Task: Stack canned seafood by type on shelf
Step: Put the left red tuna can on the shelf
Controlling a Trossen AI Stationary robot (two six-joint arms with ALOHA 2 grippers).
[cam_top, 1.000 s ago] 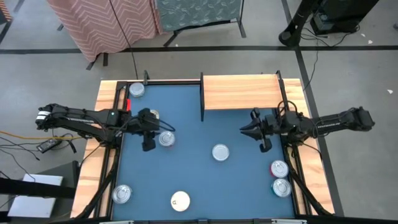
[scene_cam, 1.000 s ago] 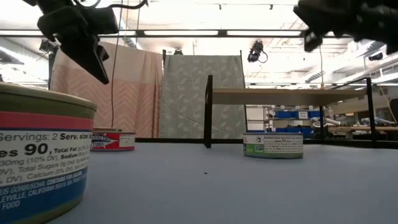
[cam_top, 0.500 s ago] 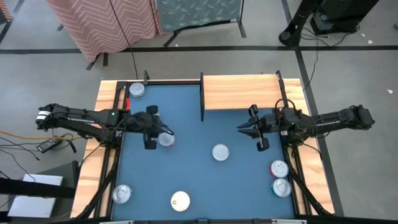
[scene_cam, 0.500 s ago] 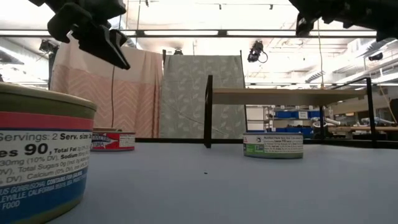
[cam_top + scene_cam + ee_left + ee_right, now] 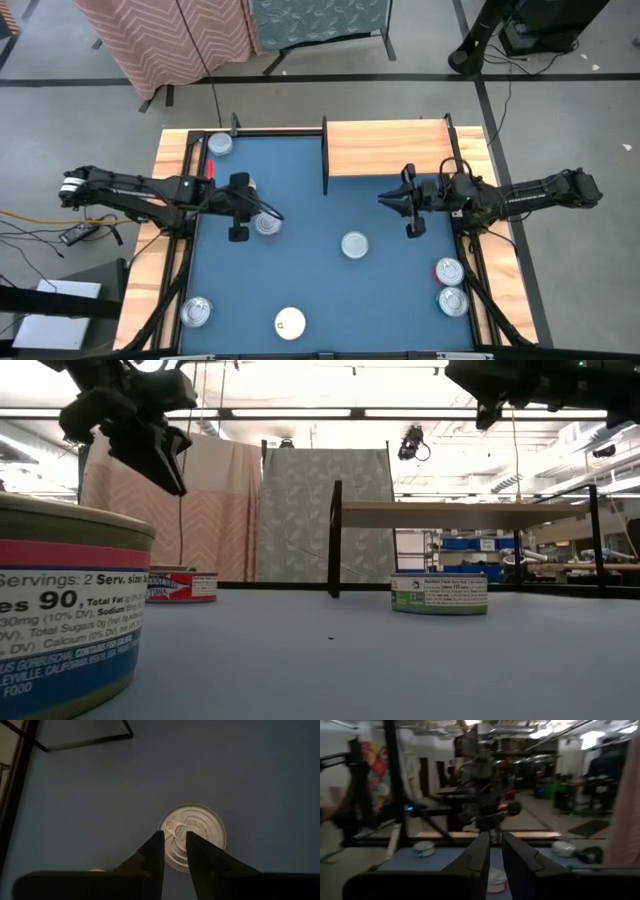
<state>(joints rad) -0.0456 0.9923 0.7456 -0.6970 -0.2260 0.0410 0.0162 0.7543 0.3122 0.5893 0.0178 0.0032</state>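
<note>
Several tins of canned seafood stand on the blue table: one (image 5: 266, 224) under my left gripper, one at mid-table (image 5: 354, 244), two by the right rail (image 5: 450, 285), a white-lidded one (image 5: 290, 322) at the near edge. The shelf (image 5: 390, 148), a light-wood plank on dark uprights, stands bare at the far right. My left gripper (image 5: 262, 213) hangs well above its tin (image 5: 197, 832), slanting down, fingers (image 5: 152, 852) shut to a narrow slit. My right gripper (image 5: 385, 200) is high by the shelf's near edge, level, pointing toward the table's left, shut, holding nothing.
More tins stand at the far left corner (image 5: 220, 145) and the near left (image 5: 196, 312). In the low view a large tin (image 5: 60, 610) fills the near left, and a red (image 5: 180, 585) and a teal one (image 5: 438, 592) stand farther back. Wooden rails edge both sides.
My left gripper has rolled about its own pointing line back and forth while staying above the same tin. My right gripper has risen a little and crept toward the table's left. No tin has moved.
</note>
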